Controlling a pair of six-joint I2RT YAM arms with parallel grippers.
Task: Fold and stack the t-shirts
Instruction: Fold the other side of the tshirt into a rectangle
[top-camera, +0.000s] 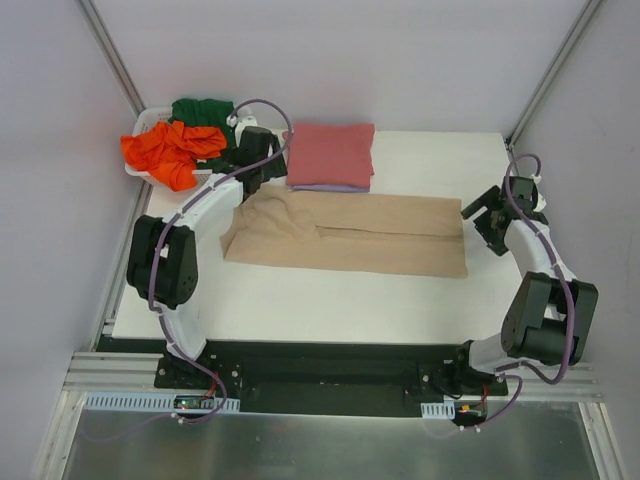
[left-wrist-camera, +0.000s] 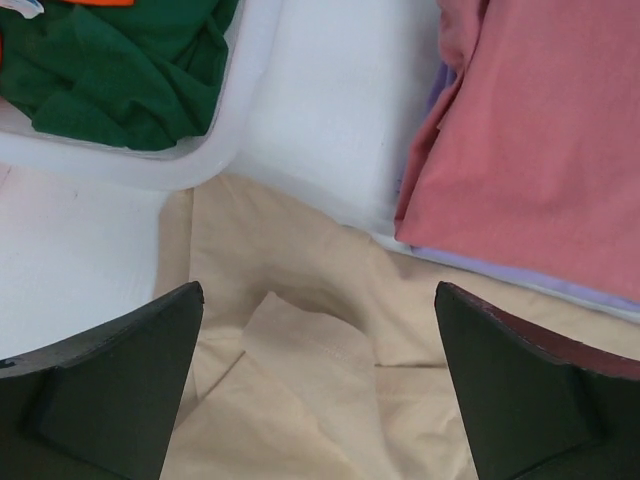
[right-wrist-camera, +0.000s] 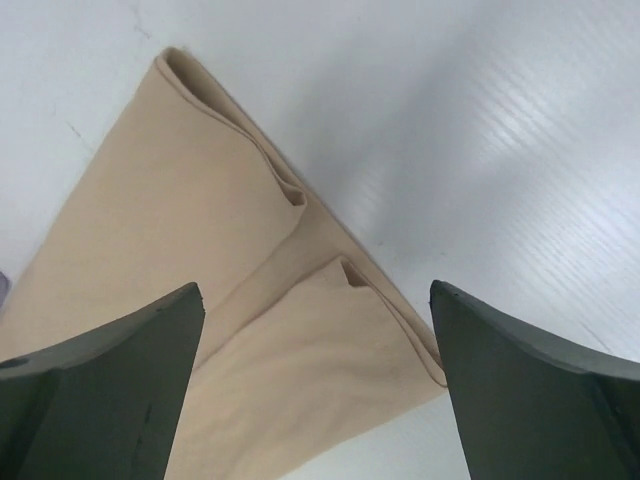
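Shirt in tan-beige (top-camera: 345, 235) lies flat on the counter (top-camera: 330, 300) as a long band. Its two long edges are turned in to meet along a middle line, and its long axis runs straight from one pincer to the other. One end sits directly beneath the left pincer (top-camera: 262, 165). The other ends just short of the right pincer (top-camera: 485, 215), a little inward of it. Each arm is therefore nearest to its own end, and neither has to cross over.

In the left wrist view the cloth (left-wrist-camera: 300, 370) fills the space under and between the fingers (left-wrist-camera: 120, 380). In the right wrist view the doubled end (right-wrist-camera: 250, 330) lies below the gap and off toward the left finger (right-wrist-camera: 100, 390), with its two rolled edges showing.

Both pincers stand wide apart and hold nothing. The tips do not touch the cloth but hang well above it.

Ahead and to the right of the left pincer sits the finished pile, a pinkish-red shirt (top-camera: 330, 152) on a pale lavender one (top-camera: 325, 187), its near edge touching the band. Ahead and to the left is the basket (top-camera: 140, 170), holding an orange shirt (top-camera: 165, 150) and a dark green one (top-camera: 200, 110).

The next fold probably runs crosswise, one end carried along the axis toward the other.
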